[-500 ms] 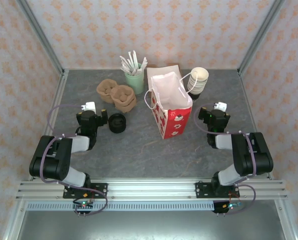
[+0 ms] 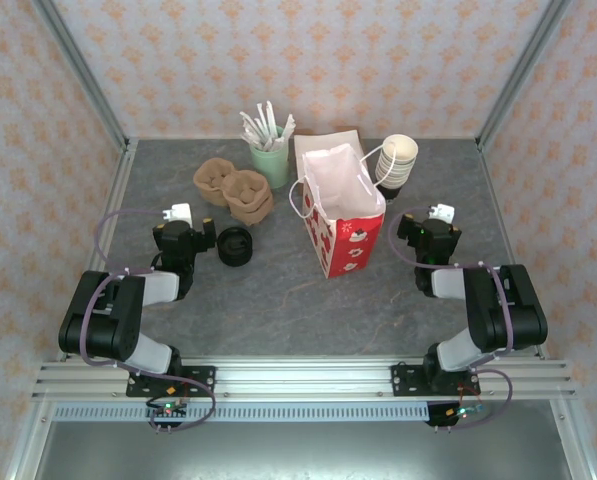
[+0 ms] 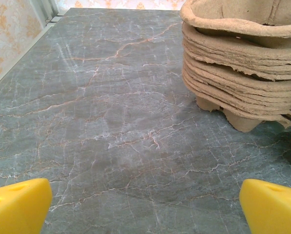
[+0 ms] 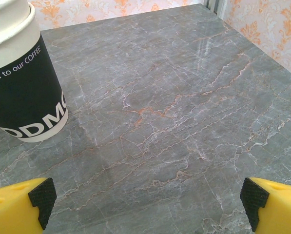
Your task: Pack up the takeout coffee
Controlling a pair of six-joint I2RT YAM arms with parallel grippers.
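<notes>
A: Where's the coffee cup (image 2: 235, 246)?
B: On the table (image 2: 278, 300), behind and right of the bag (image 2: 343, 225), no lid on.
A: Holding anything?
B: No, the left gripper (image 3: 145, 207) and right gripper (image 4: 145, 207) both gape wide, empty.

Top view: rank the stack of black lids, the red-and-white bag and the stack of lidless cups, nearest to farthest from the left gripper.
1. stack of black lids, just right of the left gripper.
2. red-and-white bag, mid-table.
3. cup stack, far right.

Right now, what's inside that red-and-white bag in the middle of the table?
Through the open top of the bag, its pale inner walls show; the bottom is hidden by its sides. The stack of black lids stands outside, on the table.
</notes>
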